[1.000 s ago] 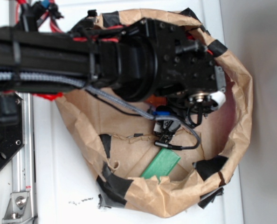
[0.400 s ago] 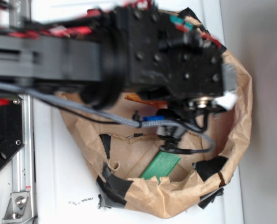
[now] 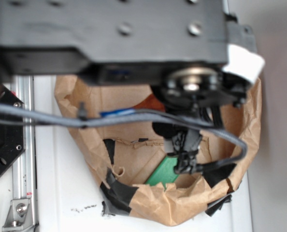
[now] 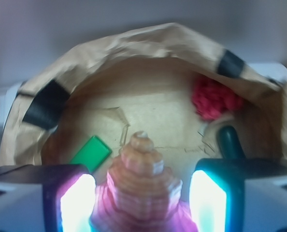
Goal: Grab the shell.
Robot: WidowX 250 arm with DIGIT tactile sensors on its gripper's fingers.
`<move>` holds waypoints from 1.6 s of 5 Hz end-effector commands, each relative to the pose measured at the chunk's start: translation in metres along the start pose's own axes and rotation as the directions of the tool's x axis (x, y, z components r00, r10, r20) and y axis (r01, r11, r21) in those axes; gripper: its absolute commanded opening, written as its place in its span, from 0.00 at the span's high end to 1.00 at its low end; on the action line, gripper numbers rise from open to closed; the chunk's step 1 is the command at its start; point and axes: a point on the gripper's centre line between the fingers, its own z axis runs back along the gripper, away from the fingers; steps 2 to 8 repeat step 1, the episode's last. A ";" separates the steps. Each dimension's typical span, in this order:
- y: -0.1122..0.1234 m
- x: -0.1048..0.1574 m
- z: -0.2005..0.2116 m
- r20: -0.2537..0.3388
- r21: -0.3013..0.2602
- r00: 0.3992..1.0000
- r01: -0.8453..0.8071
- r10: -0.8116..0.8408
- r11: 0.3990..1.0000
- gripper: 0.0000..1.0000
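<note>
Brown paper bag (image 4: 134, 43) on white table (image 3: 61, 193), shell (image 4: 139, 188) between end effector (image 4: 142, 198) fingers.

Black arm (image 3: 109, 34) (grey braided cable (image 3: 134, 118))

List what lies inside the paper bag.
Inside the paper bag: the shell between the gripper jaws, a green block, a red fabric lump and a dark green oblong. The arm covers much of the floor from outside.

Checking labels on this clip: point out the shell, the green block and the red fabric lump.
shell (image 4: 139, 174), wrist view, ridged spire between the pincer fingers
green block (image 4: 91, 153), wrist view, flat top face
red fabric lump (image 4: 215, 98), wrist view, centre of the bundle
</note>
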 end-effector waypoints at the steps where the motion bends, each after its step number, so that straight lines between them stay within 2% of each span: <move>1: 0.000 0.004 0.010 0.083 0.011 0.997 -0.009 0.008 1.000 1.00; 8: 0.000 0.004 0.010 0.083 0.011 0.997 -0.009 0.008 1.000 1.00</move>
